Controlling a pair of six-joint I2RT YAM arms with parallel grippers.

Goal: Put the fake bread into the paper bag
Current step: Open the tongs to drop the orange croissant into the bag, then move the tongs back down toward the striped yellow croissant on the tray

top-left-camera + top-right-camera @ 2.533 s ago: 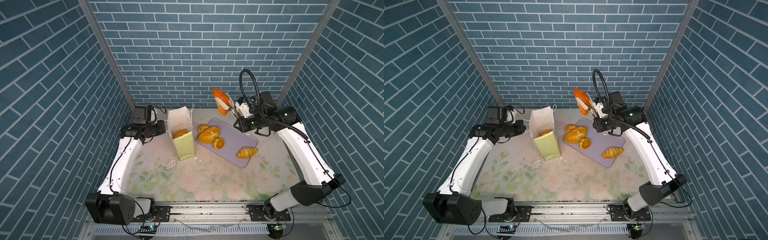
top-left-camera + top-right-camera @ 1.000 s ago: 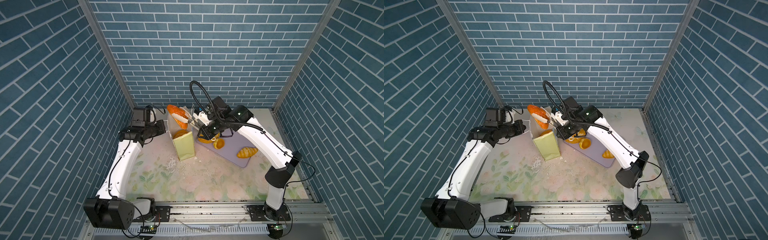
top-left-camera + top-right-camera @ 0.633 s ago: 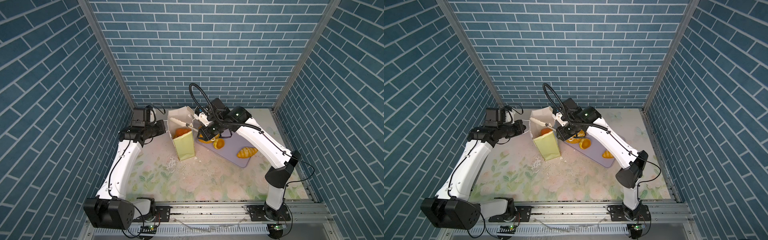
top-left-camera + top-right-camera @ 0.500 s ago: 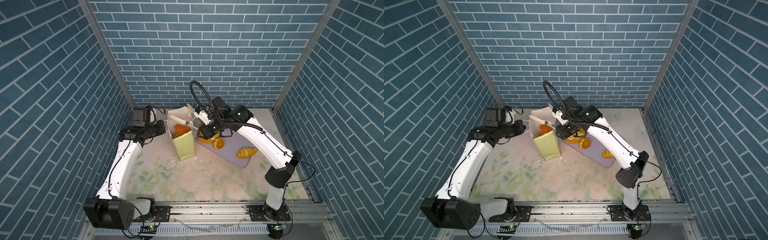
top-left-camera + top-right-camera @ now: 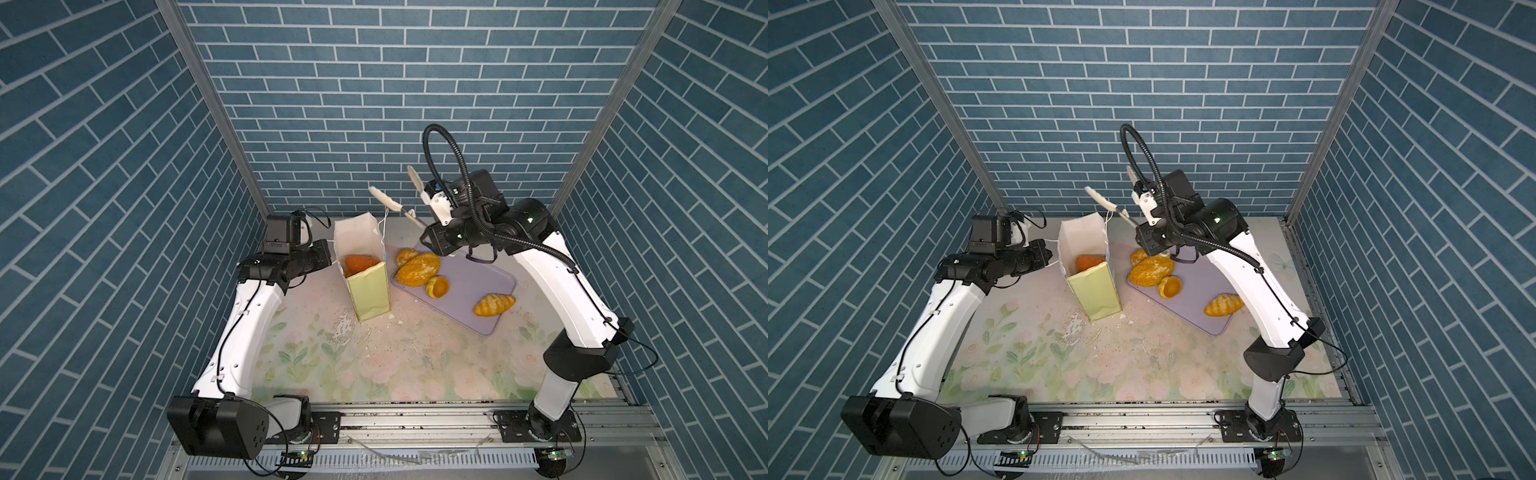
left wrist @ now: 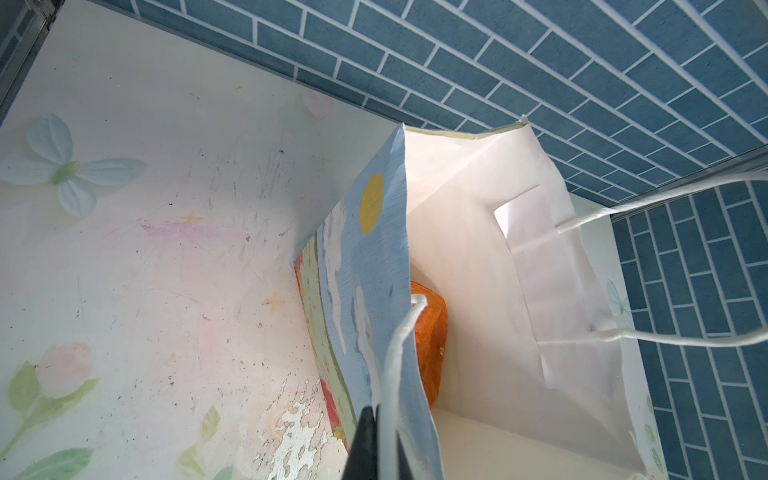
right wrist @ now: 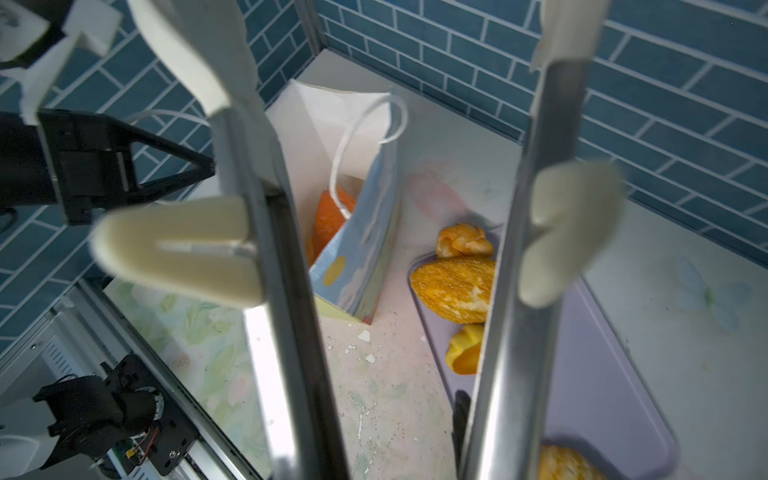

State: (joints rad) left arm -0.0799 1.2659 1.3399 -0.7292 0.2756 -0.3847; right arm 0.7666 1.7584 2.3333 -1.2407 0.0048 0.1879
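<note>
Paper bag's cord handle clamped in my left jaws, at least two pastries inside, more bread (image 5: pixel 417 270) on the tray (image 5: pixel 469 286); right jaws apart, empty, near its other cord handle (image 7: pixel 338 162), where a snag could topple it.

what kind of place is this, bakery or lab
Most likely a robot lab test cell, not a bakery: two robot arms on a metal rail, brick-print wall panels, and toy pastries on a lavender tray beside a paper bag.
</note>
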